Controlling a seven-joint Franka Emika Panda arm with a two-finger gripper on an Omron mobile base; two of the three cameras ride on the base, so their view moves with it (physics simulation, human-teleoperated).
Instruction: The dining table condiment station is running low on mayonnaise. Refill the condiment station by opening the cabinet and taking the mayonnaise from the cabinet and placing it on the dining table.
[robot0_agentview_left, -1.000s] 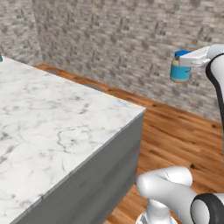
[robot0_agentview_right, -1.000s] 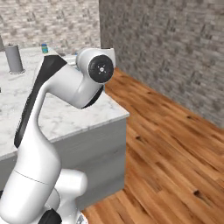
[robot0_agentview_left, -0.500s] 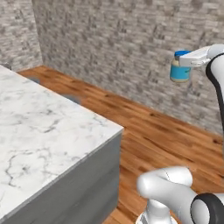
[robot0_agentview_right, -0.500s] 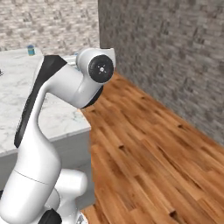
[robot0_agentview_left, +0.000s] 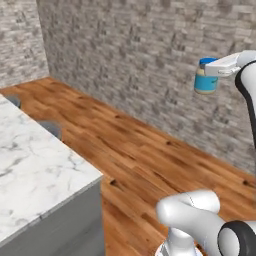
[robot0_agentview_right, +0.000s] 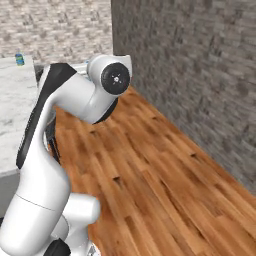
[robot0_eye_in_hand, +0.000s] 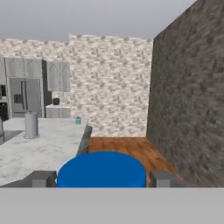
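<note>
Holding the mayonnaise (robot0_agentview_left: 205, 77) aloft at upper right of the left base view, gripper (robot0_agentview_left: 210, 70) clamped on the jar at its blue lid, jaws spread wide around it. Jar upright, lid uppermost, long axis vertical; teal-blue label band wrapped round the pale body, no lettering legible. Seen in the hand view as a blue lid disc (robot0_eye_in_hand: 101, 170) at lower centre, one dark fingertip (robot0_eye_in_hand: 40, 178) at each side. Dining table (robot0_agentview_left: 35, 175) at lower left of the left base view, marble top, well apart from the jar. Grey canister (robot0_eye_in_hand: 31, 124) and small blue-capped container (robot0_eye_in_hand: 78, 120) standing on that top, left of centre in the hand view. Brick wall (robot0_agentview_left: 150, 65) behind.
</note>
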